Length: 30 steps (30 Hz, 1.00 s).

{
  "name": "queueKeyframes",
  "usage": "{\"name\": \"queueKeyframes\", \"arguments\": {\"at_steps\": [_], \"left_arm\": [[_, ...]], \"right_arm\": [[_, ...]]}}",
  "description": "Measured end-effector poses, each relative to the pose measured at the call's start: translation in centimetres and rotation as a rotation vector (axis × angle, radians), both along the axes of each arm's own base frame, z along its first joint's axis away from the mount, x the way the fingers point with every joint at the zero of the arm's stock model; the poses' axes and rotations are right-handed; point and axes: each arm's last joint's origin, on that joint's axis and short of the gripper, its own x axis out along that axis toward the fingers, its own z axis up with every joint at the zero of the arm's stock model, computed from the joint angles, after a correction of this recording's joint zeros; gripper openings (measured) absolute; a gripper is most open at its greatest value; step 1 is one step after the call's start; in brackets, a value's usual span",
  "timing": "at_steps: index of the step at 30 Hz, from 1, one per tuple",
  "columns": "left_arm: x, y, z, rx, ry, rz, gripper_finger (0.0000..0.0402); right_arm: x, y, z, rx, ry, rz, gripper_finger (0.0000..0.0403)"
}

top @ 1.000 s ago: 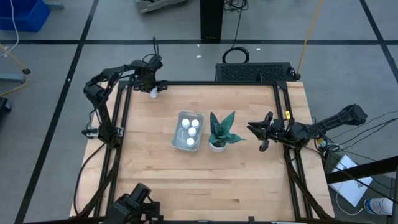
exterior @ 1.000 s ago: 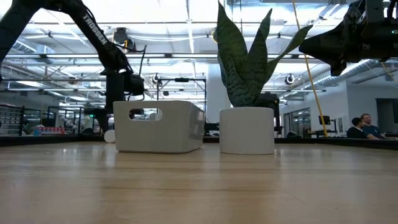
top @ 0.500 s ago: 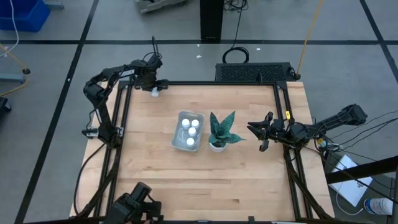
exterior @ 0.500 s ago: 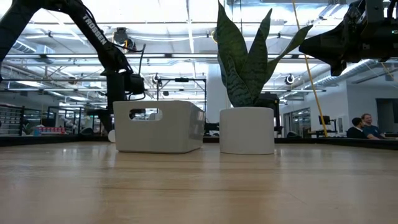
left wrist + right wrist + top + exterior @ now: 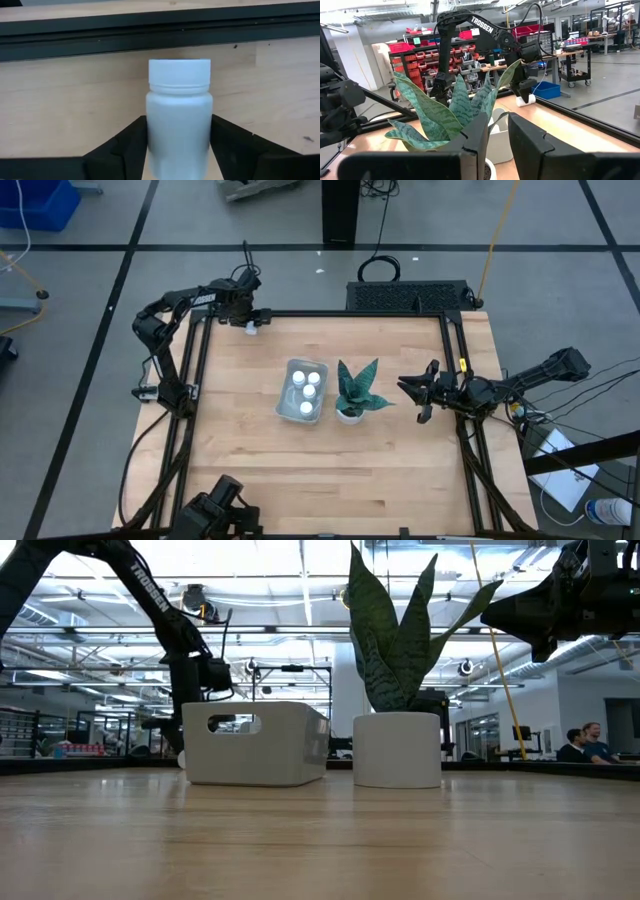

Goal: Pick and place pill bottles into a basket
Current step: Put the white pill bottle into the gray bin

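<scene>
The last small white cylindrical pill bottle (image 5: 179, 117) lies on its side at the table's far left corner, between our left gripper's (image 5: 178, 145) dark fingers, which flank its body, seemingly touching. We should squeeze squarely, lift straight, then carry it to the pale grey-blue rectangular basket (image 5: 287, 392) mid-table. Our right gripper (image 5: 418, 393), nearly closed and empty, waits beside the plant.

Grey floor (image 5: 560, 240) crossed by dark lines; bright ceiling lights (image 5: 300, 560) (workshop beyond).

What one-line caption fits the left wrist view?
Left gripper fingers flank a white pill bottle lying on its side on the wooden table near its dark edge rail.
</scene>
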Motion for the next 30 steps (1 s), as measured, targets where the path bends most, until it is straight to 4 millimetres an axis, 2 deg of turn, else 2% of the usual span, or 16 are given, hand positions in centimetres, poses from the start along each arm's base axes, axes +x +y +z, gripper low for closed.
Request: {"name": "queueKeyframes", "arguments": {"at_steps": [7,9,13,18,26,30], "left_arm": [[-0.2,-0.4,-0.9,-0.022,0.015,-0.003,0.022],[-0.2,-0.4,-0.9,-0.022,0.013,-0.011,0.0212],[-0.2,-0.5,-0.8,-0.025,0.006,-0.013,0.0171],[0.2,-1.0,-0.3,-0.035,-0.021,-0.049,0.0169],[1.2,-2.5,3.6,0.098,-0.06,-0.102,0.0169],[2.1,-4.4,5.8,0.216,-0.084,-0.156,0.0181]], "right_arm": [[0.0,0.0,0.0,0.0,0.0,0.0,0.0071],[0.0,0.0,0.0,0.0,0.0,0.0,0.0071],[0.0,0.0,0.0,0.0,0.0,0.0,0.0071],[0.0,0.0,0.0,0.0,0.0,0.0,0.0071],[0.0,0.0,0.0,0.0,0.0,0.0,0.0071],[0.0,0.0,0.0,0.0,0.0,0.0,0.0071]]}}
